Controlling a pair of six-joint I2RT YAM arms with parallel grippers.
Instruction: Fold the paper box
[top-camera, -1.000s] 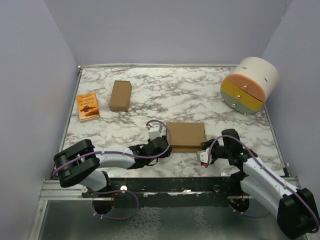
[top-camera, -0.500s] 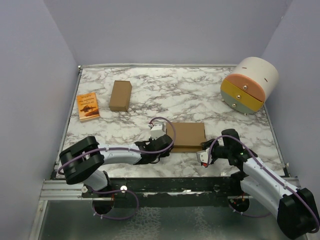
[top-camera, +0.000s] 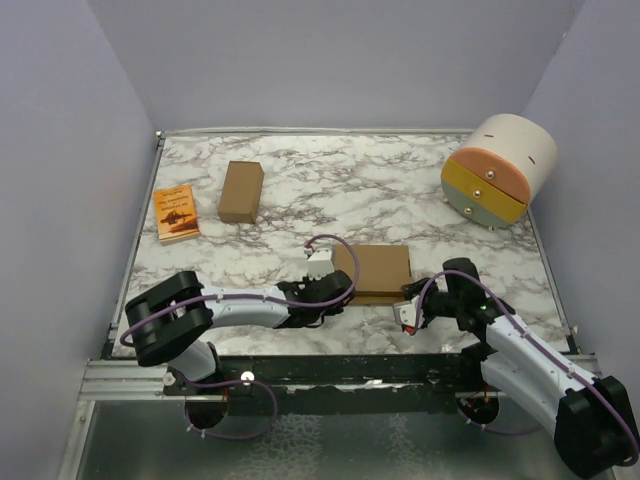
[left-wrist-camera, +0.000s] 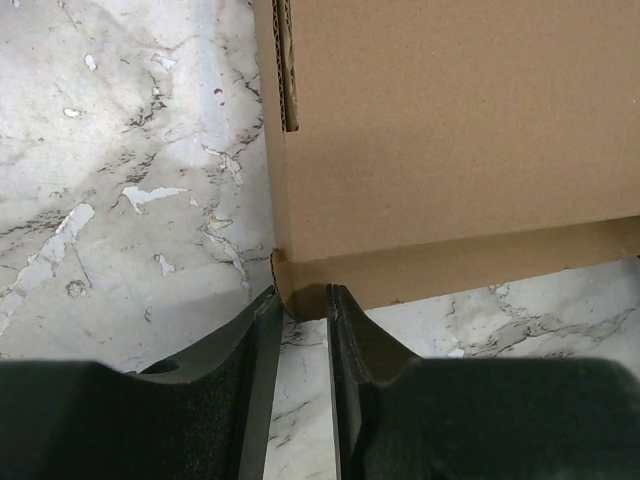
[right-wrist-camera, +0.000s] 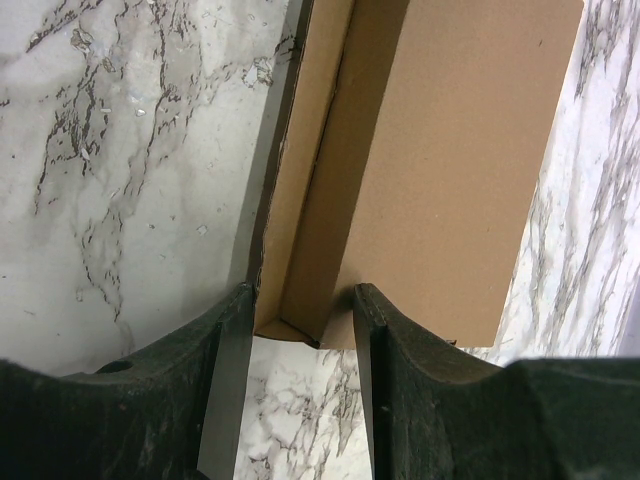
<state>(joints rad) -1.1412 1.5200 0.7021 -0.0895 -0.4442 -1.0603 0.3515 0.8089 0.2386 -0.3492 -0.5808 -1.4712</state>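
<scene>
On my top feed the paper box lies closed and flat on the marble tabletop, just toward 5 o'clock of its centre. It is plain brown cardboard.

The left gripper is at the box's 8 o'clock corner. On the left wrist feed its fingers are drawn nearly together, and the folded corner of the box fills the narrow gap at their tips, so I read it as pinching that corner.

The right gripper sits at the 4 o'clock corner. On the right wrist feed its fingers stand either side of the box's end wall and lid edge. Both tips look to be against cardboard, but I cannot tell whether they are squeezing.

Toward 9 o'clock lies a small orange booklet. Its cover has dark print and a figure, too small for me to read. Beside it, toward 10 o'clock, is a narrower brown box. At 2 o'clock a round white drawer unit stands upright, showing pink, yellow and grey-green drawer fronts.
</scene>
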